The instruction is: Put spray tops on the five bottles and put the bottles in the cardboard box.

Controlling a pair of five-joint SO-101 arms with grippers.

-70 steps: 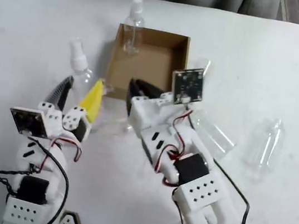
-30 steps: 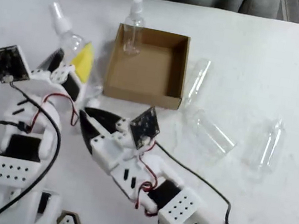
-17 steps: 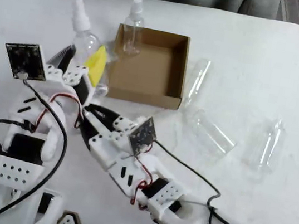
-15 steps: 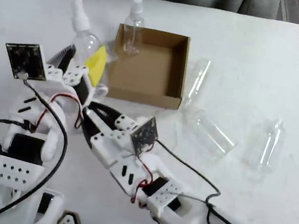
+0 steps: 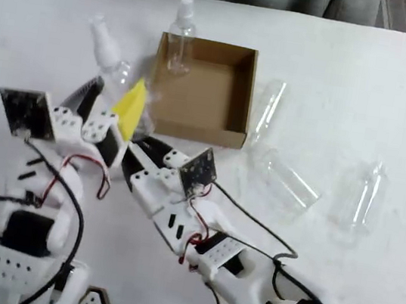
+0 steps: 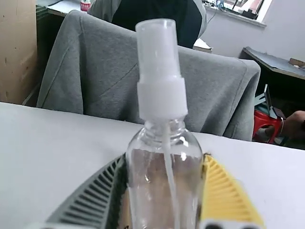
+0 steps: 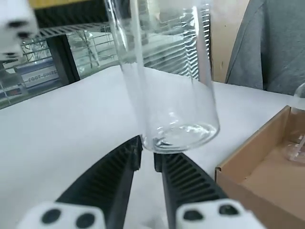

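A grey upholstered chair (image 6: pixel 95 81) stands just behind the white bench (image 5: pixel 396 89). Beyond the chair, a dark desk (image 6: pixel 281 59) meets a pale wall (image 6: pixel 290 28).

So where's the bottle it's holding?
In the high view, the clear plastic bottle with white spray top sits in the left gripper, left of the brown cardboard box.
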